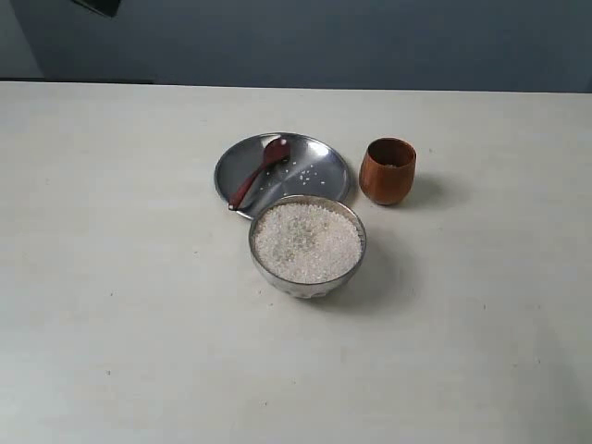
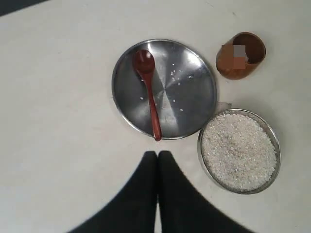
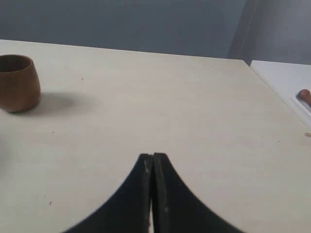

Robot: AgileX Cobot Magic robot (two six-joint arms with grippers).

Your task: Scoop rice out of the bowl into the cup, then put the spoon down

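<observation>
Pale off-white table, dark blue-grey wall behind it. Spoon is lying on the flat steel plate just above the middle of the exterior frame, head toward the top, with a few stray grains next to it. Bowl sits just beside the plate's lower rim, full of rice. Cup stands upright right of the plate, a bit apart. Left gripper and right gripper are both pinched closed with nothing in them.
</observation>
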